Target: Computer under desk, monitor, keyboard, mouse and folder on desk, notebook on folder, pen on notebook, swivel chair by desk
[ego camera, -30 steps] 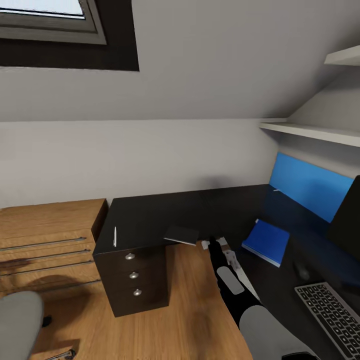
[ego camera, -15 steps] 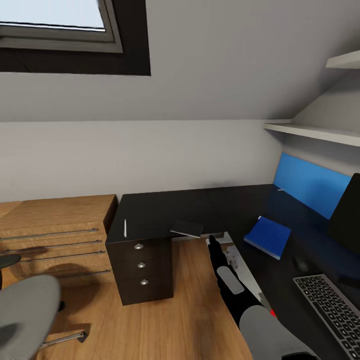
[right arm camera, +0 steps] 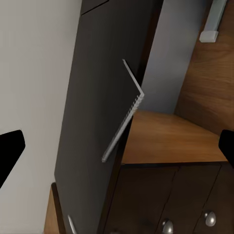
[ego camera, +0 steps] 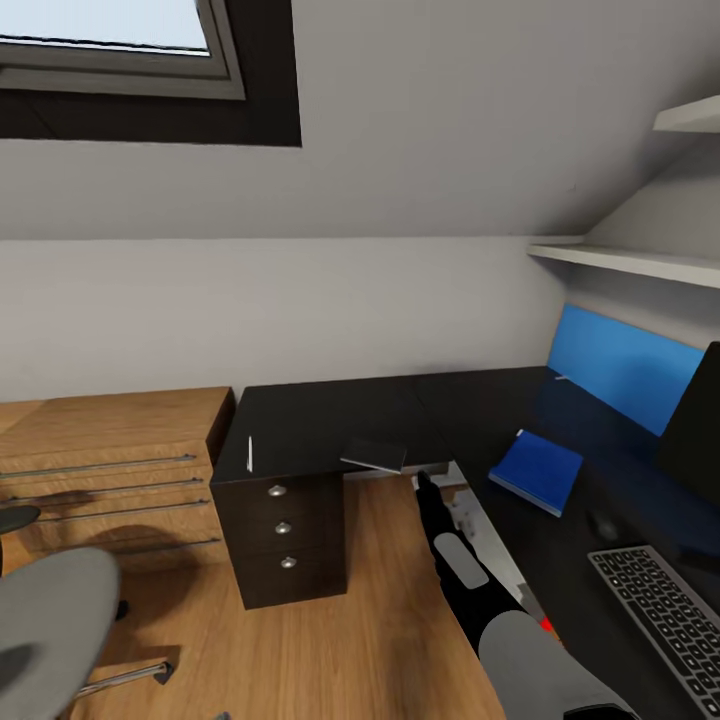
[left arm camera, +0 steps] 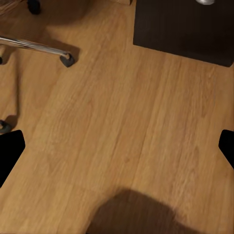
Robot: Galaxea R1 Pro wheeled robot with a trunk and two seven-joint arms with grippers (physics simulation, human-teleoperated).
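Note:
The black-topped desk (ego camera: 320, 420) carries the blue folder (ego camera: 537, 470), the mouse (ego camera: 603, 522), the keyboard (ego camera: 660, 610) and the monitor (ego camera: 700, 420) on its right wing. At the inner edge of the left wing lies the dark notebook (ego camera: 375, 455), overhanging slightly. The pen (ego camera: 249, 452) is near the left end. My right gripper (ego camera: 422, 483) hovers open just short of the notebook (right arm camera: 124, 112), fingers wide apart (right arm camera: 117, 146). Pointing at the wood floor is my open left gripper (left arm camera: 117, 146). The swivel chair (ego camera: 50, 620) stands at lower left. A pale computer case (ego camera: 465, 515) shows under the desk.
An oak chest of drawers (ego camera: 100, 470) stands left of the desk's black drawer unit (ego camera: 285, 545). A chrome chair leg with a caster (left arm camera: 66, 59) lies on the floor near my left gripper. White shelves (ego camera: 630, 262) hang above the blue back panel (ego camera: 620, 375).
The head view has swung left since a second ago, bringing more of the chair into the picture. Over the last half second nothing has visibly moved.

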